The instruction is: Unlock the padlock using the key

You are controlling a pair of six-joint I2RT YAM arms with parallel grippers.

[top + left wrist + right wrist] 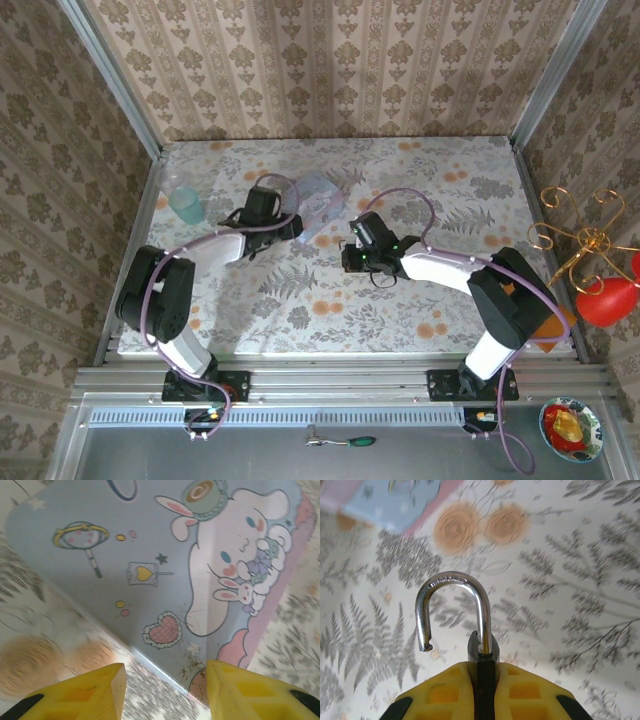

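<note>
Nearest my right wrist camera, the right gripper (pixel 485 669) has its 2 yellow jaws clenched on the padlock (pixel 481 649). The thin black body is pinched edge-on between them and lifted clear of the floral surface (pixel 580 580).

The steel shackle (pixel 451 579) runs straight out ahead of the jaws, so the lock's long axis lines up with the gripper's own reach. 1 leg goes down into the body. The other, on the left of that view, ends in a notched tip hanging free, well apart from the body. From that I judge the lock is sprung open and the task is close to done. I cannot tell where the key is.

The left gripper (pixel 165 680) is released, its jaws standing apart with nothing between them. It hovers over the near corner of a pale blue cartoon-print box (pixel 150 555) with a pink edge. From above, that gripper sits left of the right one and slightly farther back, near it but not touching, and the box lies just beyond both.

Any next move turns on this: the padlock belongs to the right arm, with the shackle's open side facing left. The left arm is the free one and would have to reach right and nearer to meet it.
</note>
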